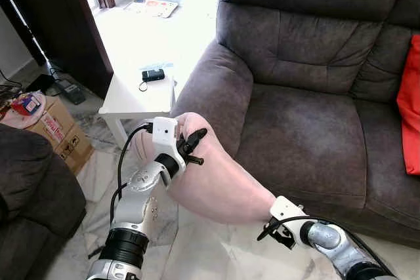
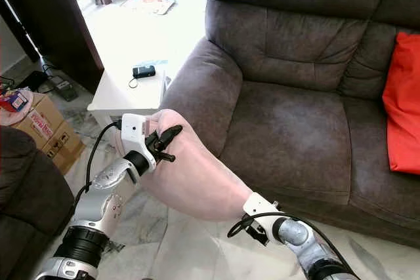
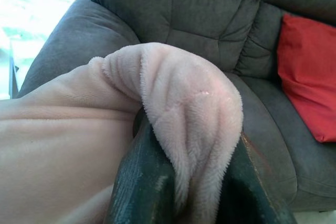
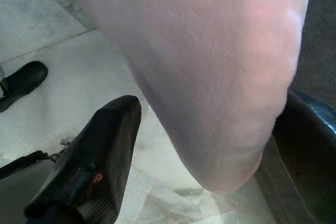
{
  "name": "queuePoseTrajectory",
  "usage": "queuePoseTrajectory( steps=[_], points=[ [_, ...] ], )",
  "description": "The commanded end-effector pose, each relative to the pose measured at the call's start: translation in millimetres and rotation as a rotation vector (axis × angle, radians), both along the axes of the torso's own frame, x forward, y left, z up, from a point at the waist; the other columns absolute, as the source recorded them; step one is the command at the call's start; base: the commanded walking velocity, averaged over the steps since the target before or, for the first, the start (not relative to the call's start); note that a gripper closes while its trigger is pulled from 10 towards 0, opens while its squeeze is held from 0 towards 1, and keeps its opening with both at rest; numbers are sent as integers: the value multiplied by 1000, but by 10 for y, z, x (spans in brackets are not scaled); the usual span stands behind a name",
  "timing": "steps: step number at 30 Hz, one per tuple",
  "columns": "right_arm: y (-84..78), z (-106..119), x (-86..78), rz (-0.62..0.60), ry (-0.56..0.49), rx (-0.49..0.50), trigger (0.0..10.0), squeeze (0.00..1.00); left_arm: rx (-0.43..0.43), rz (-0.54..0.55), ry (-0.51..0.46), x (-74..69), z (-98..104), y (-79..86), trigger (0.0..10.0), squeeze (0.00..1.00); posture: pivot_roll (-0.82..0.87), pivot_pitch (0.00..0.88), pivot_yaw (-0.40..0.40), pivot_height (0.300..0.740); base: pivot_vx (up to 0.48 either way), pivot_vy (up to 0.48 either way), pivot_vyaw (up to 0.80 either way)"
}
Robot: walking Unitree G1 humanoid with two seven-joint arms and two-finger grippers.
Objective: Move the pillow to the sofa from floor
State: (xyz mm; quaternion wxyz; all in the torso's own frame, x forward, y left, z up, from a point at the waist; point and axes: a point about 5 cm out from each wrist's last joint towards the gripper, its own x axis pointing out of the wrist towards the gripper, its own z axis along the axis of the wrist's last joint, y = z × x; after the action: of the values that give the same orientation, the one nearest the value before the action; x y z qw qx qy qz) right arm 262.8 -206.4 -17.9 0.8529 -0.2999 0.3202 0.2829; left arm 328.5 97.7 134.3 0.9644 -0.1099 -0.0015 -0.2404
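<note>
The left claw (image 1: pixel 191 145) pinches a fold of the pink pillow (image 1: pixel 220 181), held up in front of the grey sofa (image 1: pixel 308 116), by its armrest. The left wrist view shows the plush bunched tight between both fingers (image 3: pixel 142 182), with the sofa seat beyond the claw and a red cushion (image 3: pixel 307 72) at its far end. The right claw (image 4: pixel 210 145) stands wide around the pillow's lower corner; whether either finger touches it, I cannot tell. Below that claw is pale floor (image 4: pixel 68 82). Behind the left claw stands a white desk (image 1: pixel 134 100).

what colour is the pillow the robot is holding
Pale pink pillow, clearest in the left wrist view.
</note>
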Motion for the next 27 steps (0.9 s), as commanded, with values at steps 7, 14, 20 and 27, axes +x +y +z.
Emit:
queuePoseTrajectory(
  steps=[7, 14, 20, 27],
  points=[
    [-35, -32, -35, -27, 12, -4, 0, 0, -47, -33, -116, 9, 280, -47, 10000, 0, 31, 86, -20, 740, 0, 0, 0],
    [-56, -12, -17, -31, 0, -6, 0, 0, -41, -27, -110, 18, 279, -41, 10000, 0, 29, 86, -20, 740, 0, 0, 0],
    [-51, -8, -9, -32, -6, -5, 0, 0, -38, -29, -107, 12, 276, -46, 10000, 0, 28, 86, -18, 740, 0, 0, 0],
    [-42, 14, 14, -35, -18, 8, 0, 0, -31, -25, -100, 13, 256, -33, 10000, 0, 27, 86, -18, 740, 0, 0, 0]
  ],
)
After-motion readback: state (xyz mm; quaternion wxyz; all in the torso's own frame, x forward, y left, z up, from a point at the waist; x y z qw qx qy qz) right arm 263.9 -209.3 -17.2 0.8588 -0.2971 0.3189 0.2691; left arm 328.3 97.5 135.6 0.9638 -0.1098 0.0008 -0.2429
